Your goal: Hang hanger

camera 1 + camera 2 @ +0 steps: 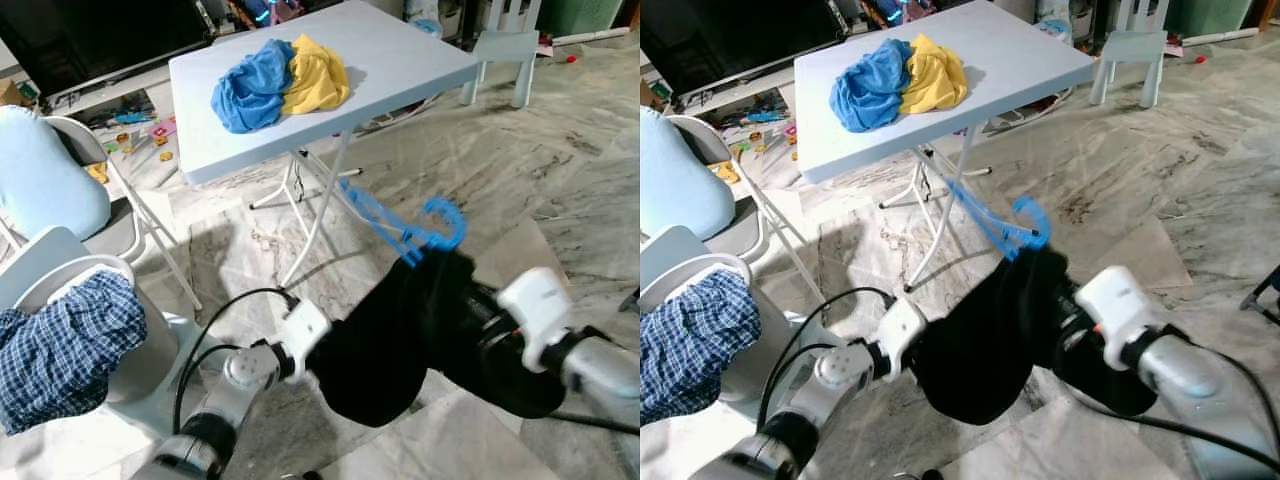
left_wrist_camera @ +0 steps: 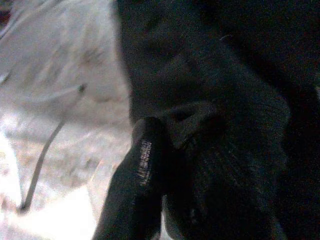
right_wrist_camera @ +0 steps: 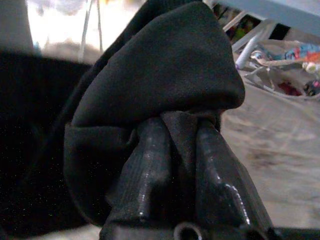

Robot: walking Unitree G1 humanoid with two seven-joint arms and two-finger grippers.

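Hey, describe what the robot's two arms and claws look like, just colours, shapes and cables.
Both arms are silver tubes with white blocky wrist housings. A black cable loops along the left arm, and another runs under the right arm. The right claw has two long black ribbed fingers; one left claw finger bears small white lettering.

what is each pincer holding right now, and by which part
Both hold the black cloth garment that has the blue plastic hanger sticking out of its top. The right pincer pinches a bunched fold of it; the left pincer grips its other side.
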